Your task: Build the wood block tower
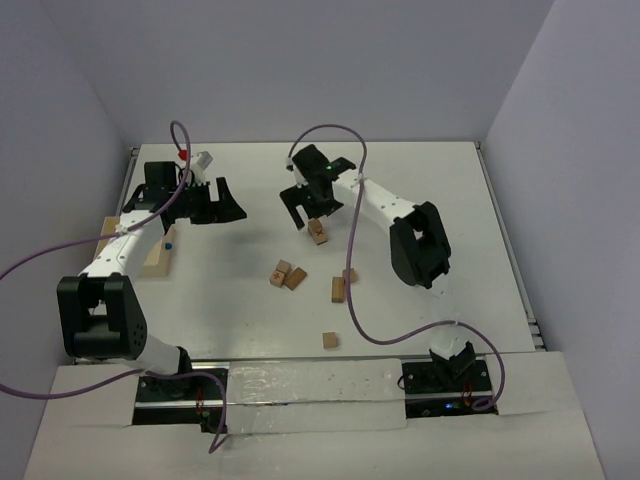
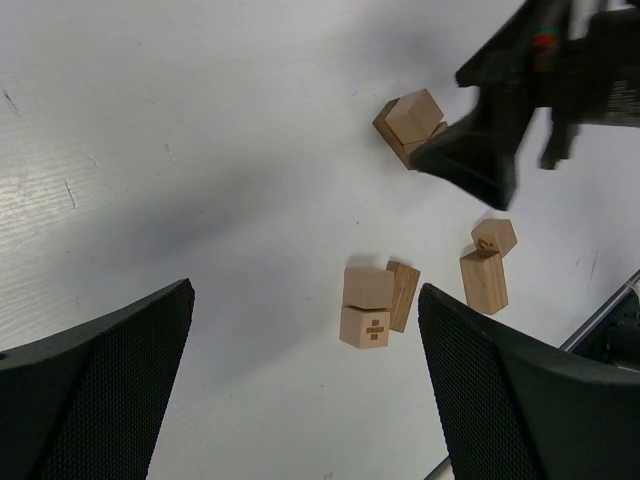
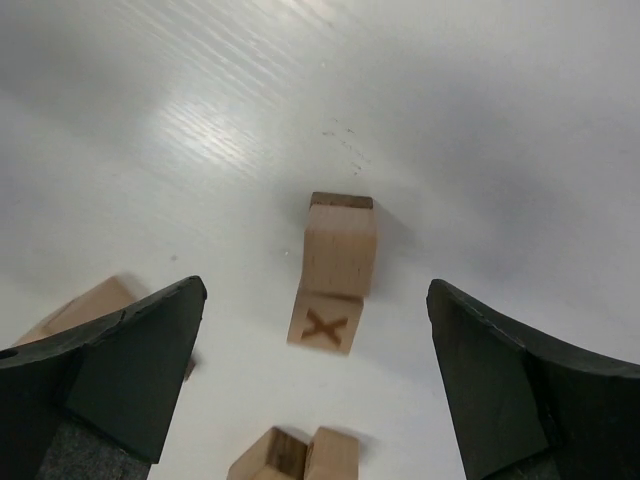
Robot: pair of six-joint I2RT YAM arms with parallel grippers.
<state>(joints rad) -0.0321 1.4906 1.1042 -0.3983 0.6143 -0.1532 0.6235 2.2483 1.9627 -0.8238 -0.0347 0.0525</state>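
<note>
Wood: pale tan wood blocks (image 1: 287,275), smooth, square-edged, some stamped with symbols, scattered mid-surface (image 1: 430,190).
Tower: a short stack (image 1: 318,232), seemingly two blocks, stands just under the right tool (image 1: 311,212), towards the far side.
Right tool: fingers wide apart, holding nothing.
Left tool (image 1: 207,204): fingers apart, empty, hovering far left.
Doing it well: grip a cube squarely across flat faces, lower it centred, release gently.
Left edge: a larger wooden object lies there.
</note>
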